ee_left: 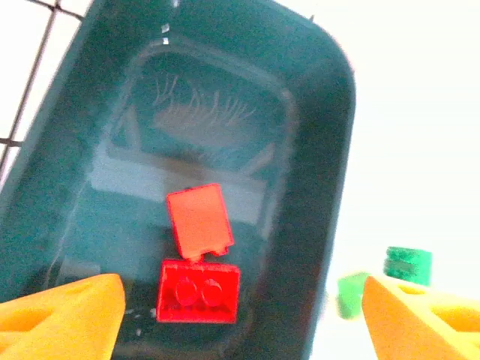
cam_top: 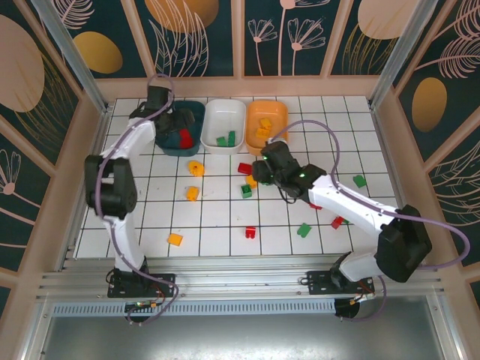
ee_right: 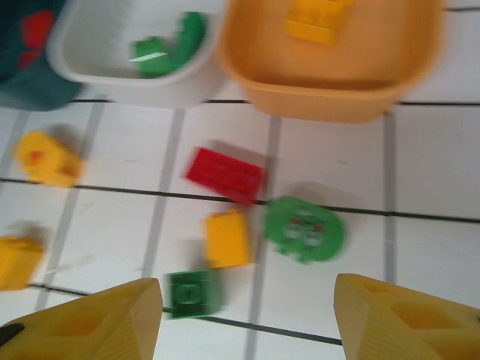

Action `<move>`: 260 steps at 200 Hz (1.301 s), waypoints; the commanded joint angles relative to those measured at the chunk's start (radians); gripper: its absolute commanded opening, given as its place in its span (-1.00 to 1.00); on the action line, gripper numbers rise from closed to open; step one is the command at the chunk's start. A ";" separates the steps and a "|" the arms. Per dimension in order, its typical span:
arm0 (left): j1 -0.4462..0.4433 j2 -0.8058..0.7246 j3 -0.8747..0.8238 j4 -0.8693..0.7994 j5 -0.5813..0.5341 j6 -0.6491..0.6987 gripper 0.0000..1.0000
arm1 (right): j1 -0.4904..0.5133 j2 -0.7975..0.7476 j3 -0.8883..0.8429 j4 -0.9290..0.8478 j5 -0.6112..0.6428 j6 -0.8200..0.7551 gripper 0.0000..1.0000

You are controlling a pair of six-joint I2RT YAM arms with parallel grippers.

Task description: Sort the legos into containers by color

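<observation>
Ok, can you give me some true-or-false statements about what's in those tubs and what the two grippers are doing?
1. The teal tub holds red bricks. True.
2. The white tub holds yellow bricks. False: it holds green bricks.
3. The left gripper is open above the teal tub. True.
4. The right gripper grips a red brick. False: it is open and empty, above loose bricks on the table.
</observation>
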 commanded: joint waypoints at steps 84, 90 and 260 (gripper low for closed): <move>0.038 -1.015 -1.254 0.405 -0.224 -0.523 0.97 | 0.313 0.663 0.544 0.035 -0.027 -0.001 0.75; 0.038 -1.032 -1.257 0.381 -0.229 -0.518 0.97 | 0.315 0.695 0.579 0.025 -0.034 -0.003 0.76; 0.040 -1.021 -1.122 0.271 -0.197 -0.431 0.97 | 0.292 0.825 0.610 -0.088 0.102 0.218 0.44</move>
